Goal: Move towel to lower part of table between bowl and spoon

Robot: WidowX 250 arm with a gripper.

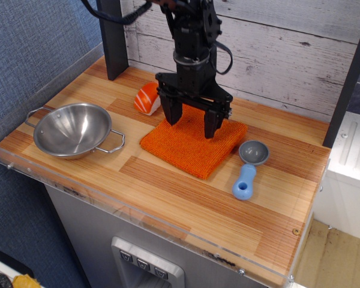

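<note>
The orange knitted towel (189,147) lies flat on the wooden table (192,198), near its middle. The steel bowl (74,129) stands at the left. The spoon (248,169) with its light-blue handle lies just right of the towel. My black gripper (193,123) is open, its two fingers pointing down over the towel's far half, the tips at or just above the cloth. I cannot tell whether they touch it.
An orange-and-white sushi toy (148,98) lies behind the towel's left corner, partly behind my gripper. A dark post (113,37) stands at the back left, before a white plank wall. A clear acrylic rim (138,214) runs along the front edge.
</note>
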